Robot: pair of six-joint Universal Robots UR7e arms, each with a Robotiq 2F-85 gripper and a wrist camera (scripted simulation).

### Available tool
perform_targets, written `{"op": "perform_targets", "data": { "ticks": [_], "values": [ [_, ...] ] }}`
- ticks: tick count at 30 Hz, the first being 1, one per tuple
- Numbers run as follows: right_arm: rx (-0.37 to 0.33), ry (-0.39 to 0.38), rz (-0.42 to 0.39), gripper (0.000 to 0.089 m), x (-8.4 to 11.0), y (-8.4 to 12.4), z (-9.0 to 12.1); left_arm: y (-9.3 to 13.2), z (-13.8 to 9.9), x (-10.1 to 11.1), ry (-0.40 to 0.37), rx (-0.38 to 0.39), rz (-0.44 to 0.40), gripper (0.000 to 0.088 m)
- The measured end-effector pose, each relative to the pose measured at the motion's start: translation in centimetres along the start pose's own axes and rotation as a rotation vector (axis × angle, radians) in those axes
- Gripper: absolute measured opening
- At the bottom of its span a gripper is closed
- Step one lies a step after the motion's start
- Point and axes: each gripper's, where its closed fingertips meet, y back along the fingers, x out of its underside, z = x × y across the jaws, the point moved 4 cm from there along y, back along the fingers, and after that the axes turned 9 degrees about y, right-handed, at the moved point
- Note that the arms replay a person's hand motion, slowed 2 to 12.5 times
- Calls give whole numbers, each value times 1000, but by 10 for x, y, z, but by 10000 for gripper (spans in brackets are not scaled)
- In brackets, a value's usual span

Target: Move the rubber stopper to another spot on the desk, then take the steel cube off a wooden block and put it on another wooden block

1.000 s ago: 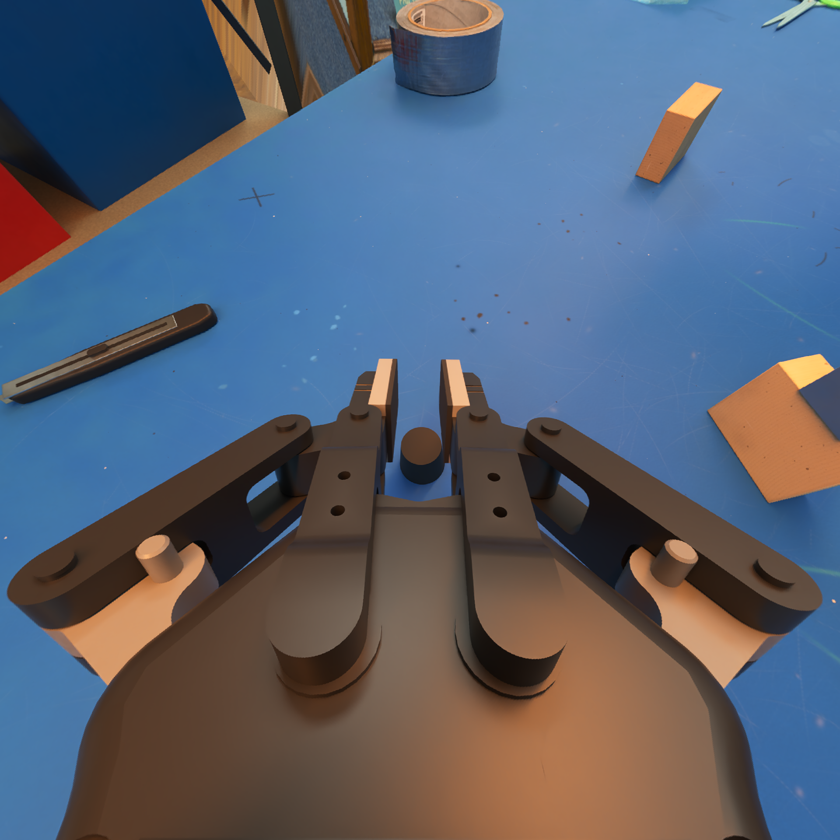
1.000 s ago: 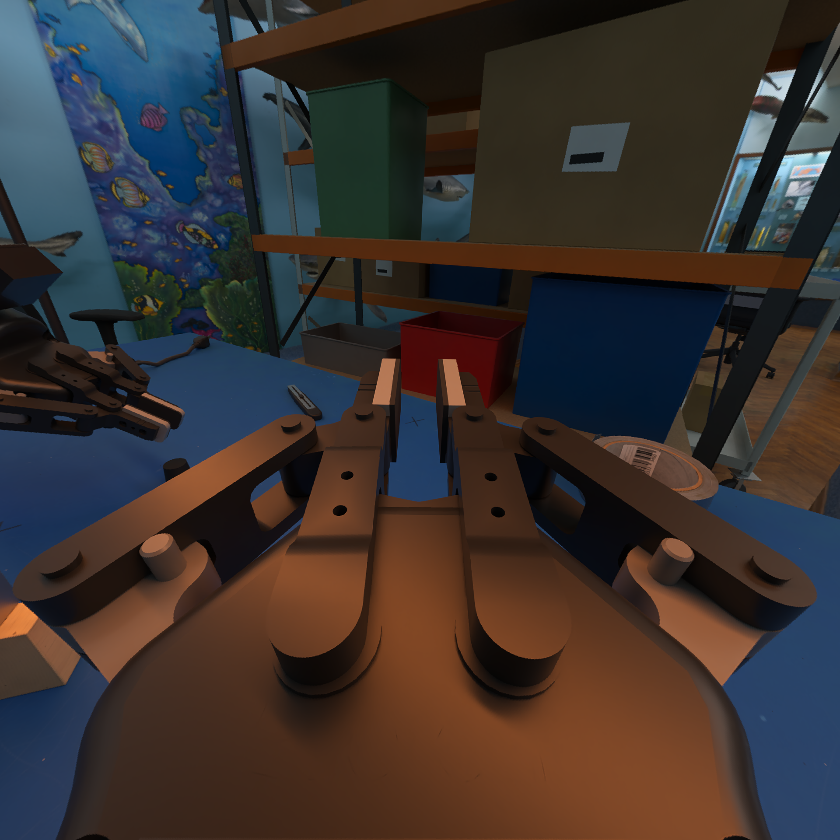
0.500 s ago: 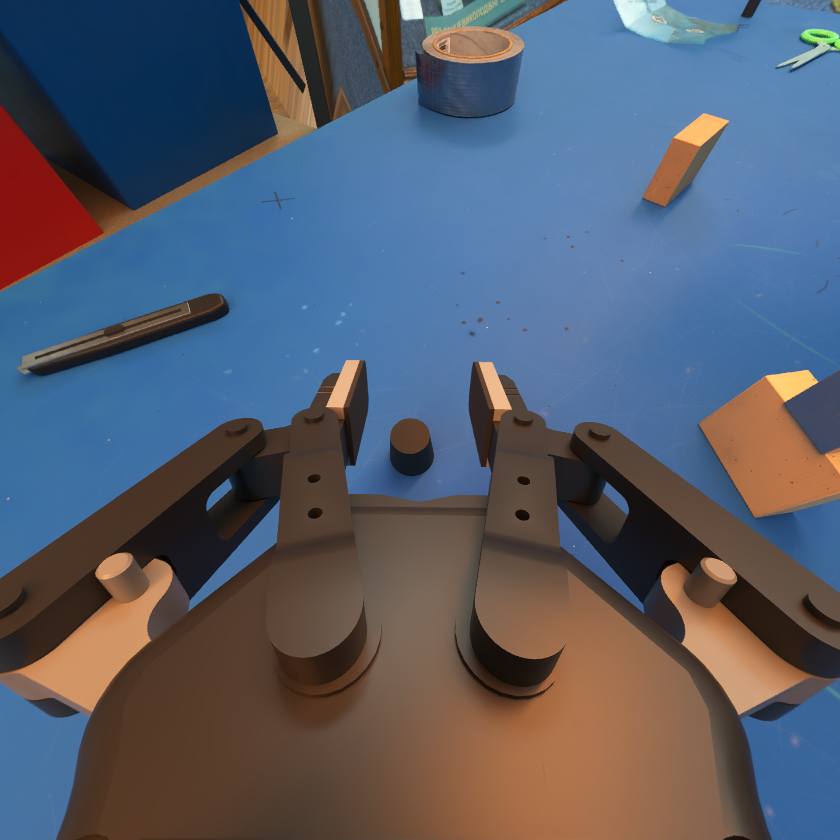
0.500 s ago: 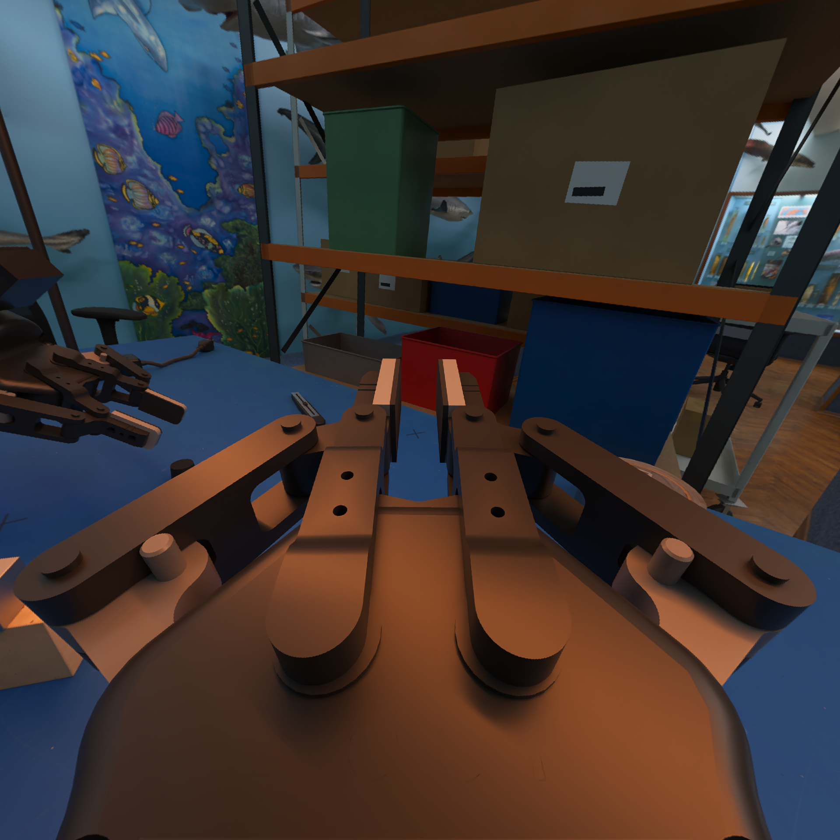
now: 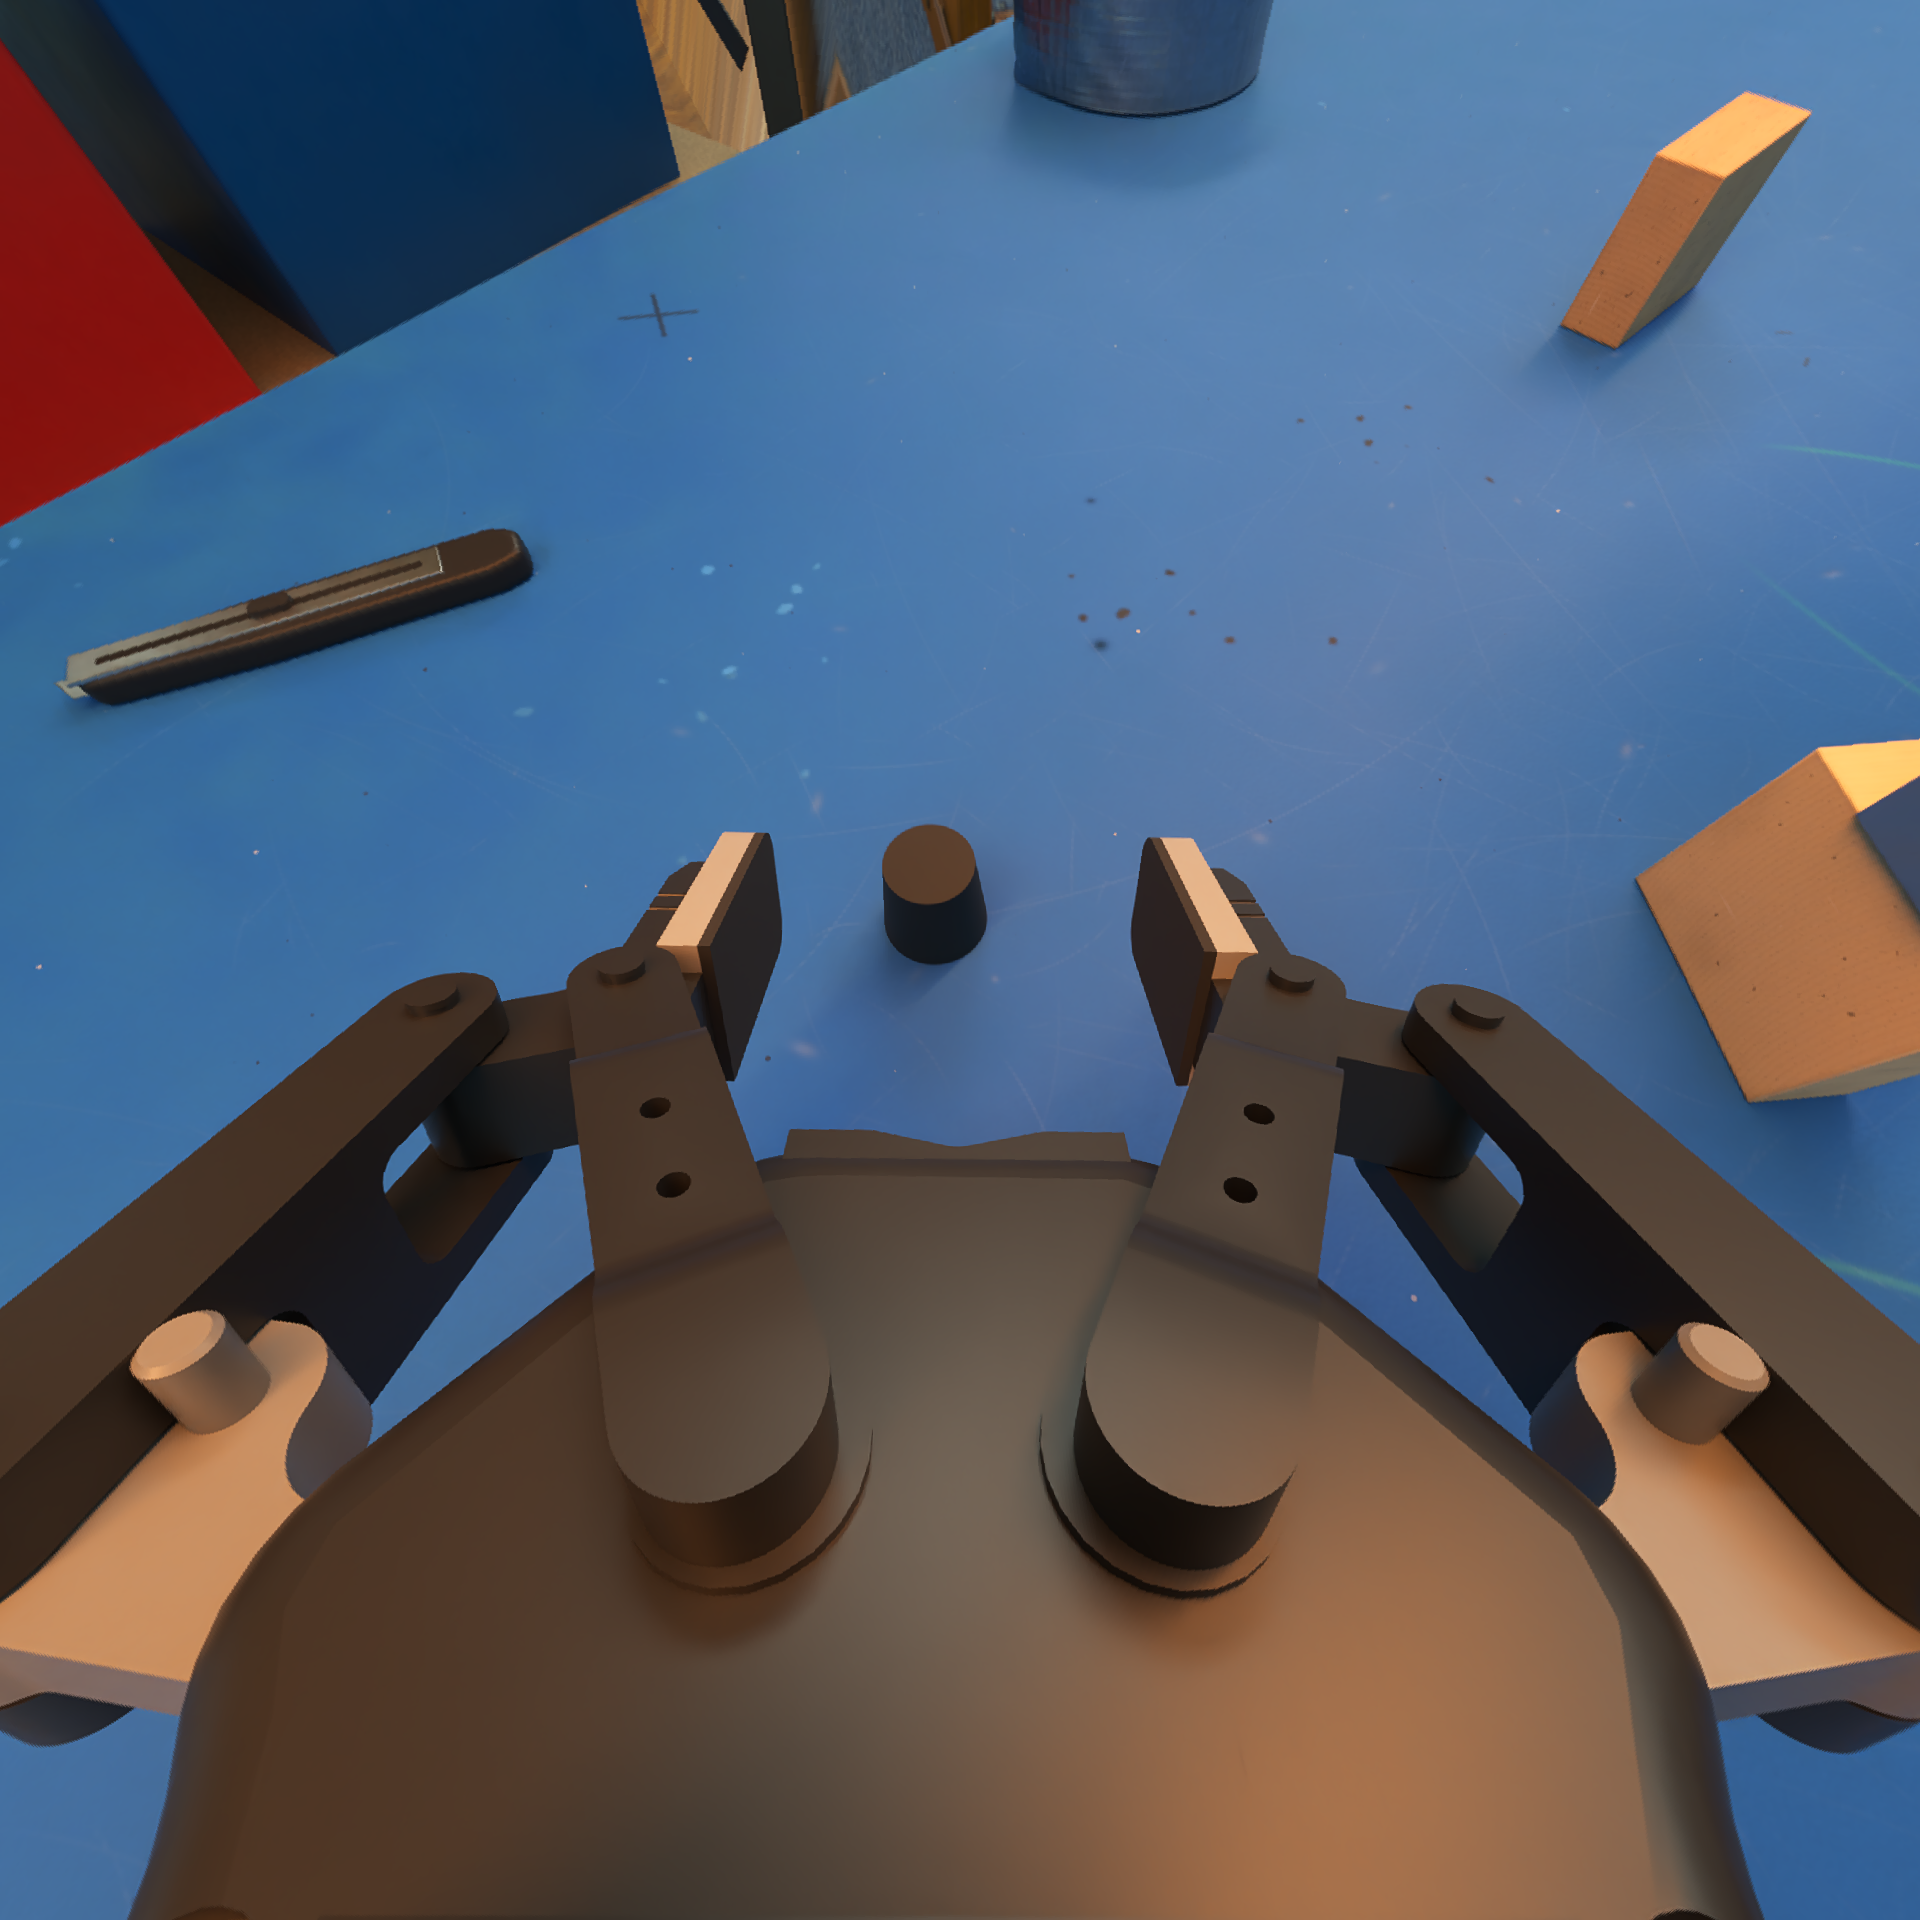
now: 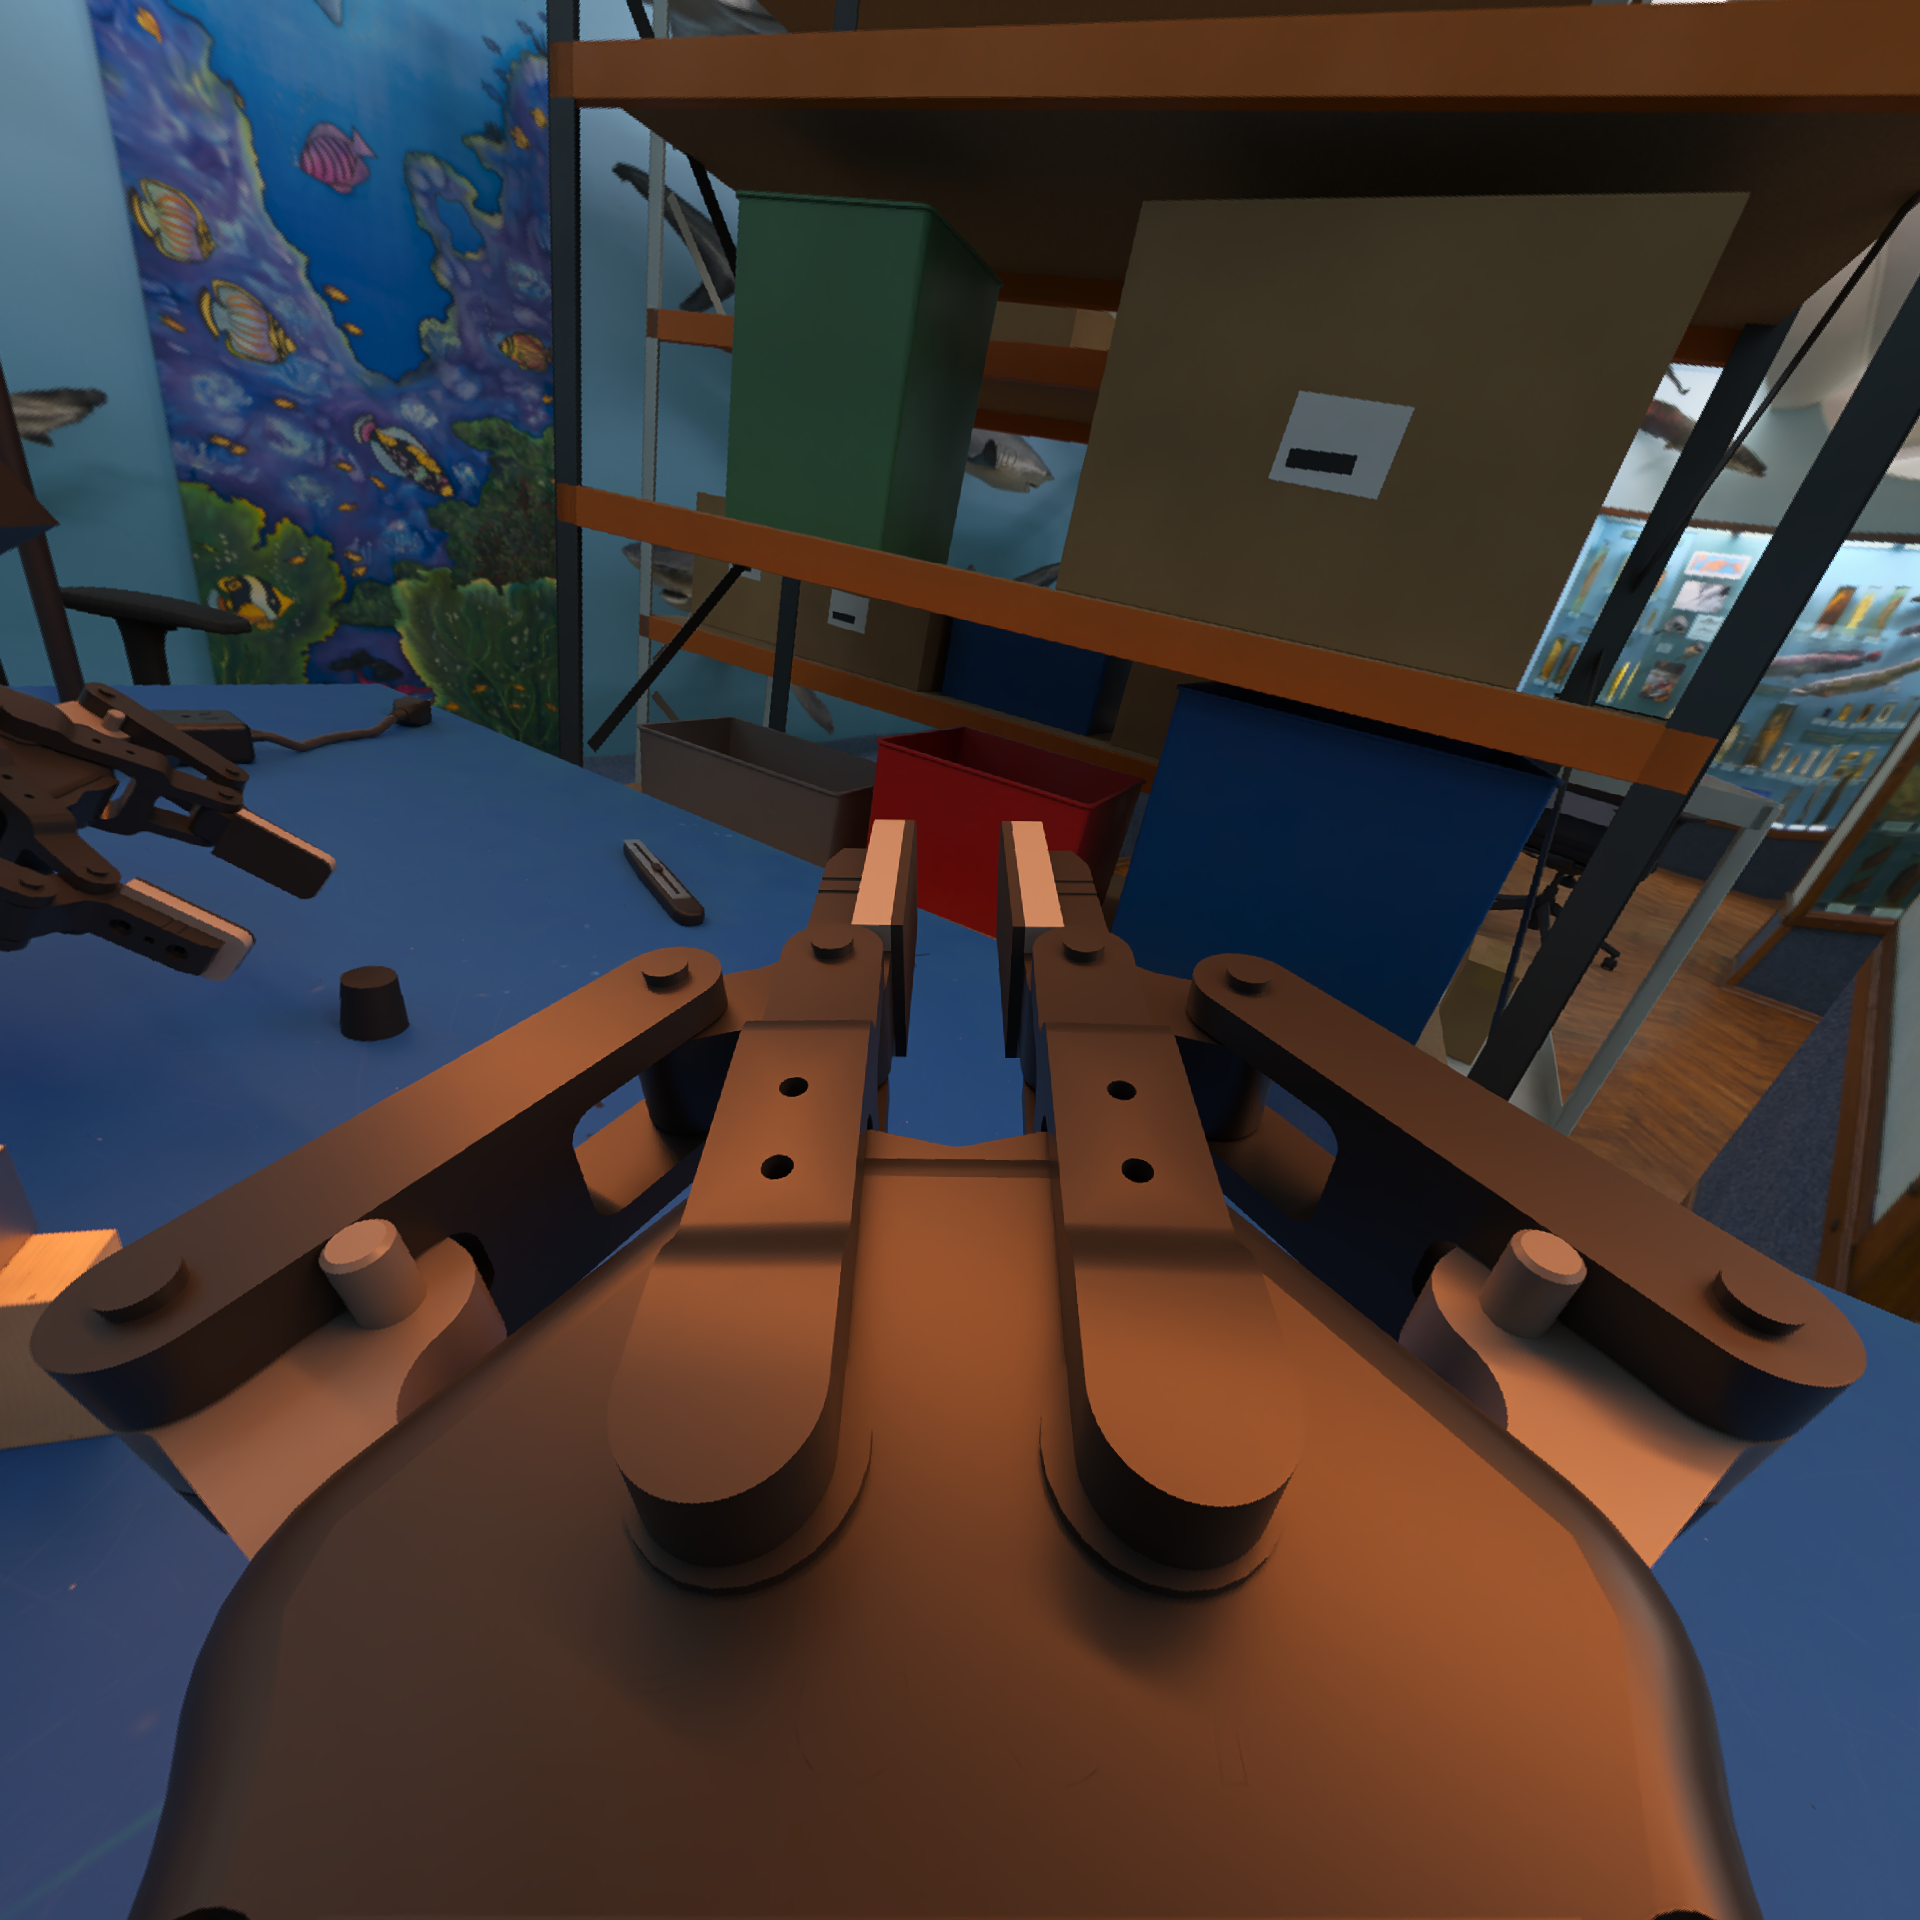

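Note:
The dark rubber stopper (image 5: 932, 894) stands upright on the blue desk (image 5: 1039, 416), free of any grip. My left gripper (image 5: 956, 873) is open and empty, its fingers spread to either side of the stopper and lifted clear of it. The right wrist view shows the stopper (image 6: 372, 1003) below that gripper (image 6: 249, 904). A wooden block (image 5: 1787, 935) at the right edge carries the steel cube (image 5: 1896, 842), mostly cut off. Another wooden block (image 5: 1683, 218) lies at the far right. My right gripper (image 6: 956, 873) is shut with a narrow gap, holding nothing.
A utility knife (image 5: 301, 613) lies at the left, and a tape roll (image 5: 1143, 52) stands at the far edge. Beyond the desk's edge are a red bin (image 6: 997, 810) and a blue bin (image 6: 1320, 862) under shelves. A wooden block (image 6: 52, 1309) shows at the left edge.
My left gripper opened, let go of the stopper and drew up and back from it. The stopper stays on the desk. My right gripper stayed shut while its view shifted a little.

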Motion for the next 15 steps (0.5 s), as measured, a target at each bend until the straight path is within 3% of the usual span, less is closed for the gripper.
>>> {"op": "perform_targets", "data": {
  "ticks": [15],
  "values": [
    [-6,-5,21,143,8,13,6,3,-3,10,22,-1,23,611]
  ]
}}
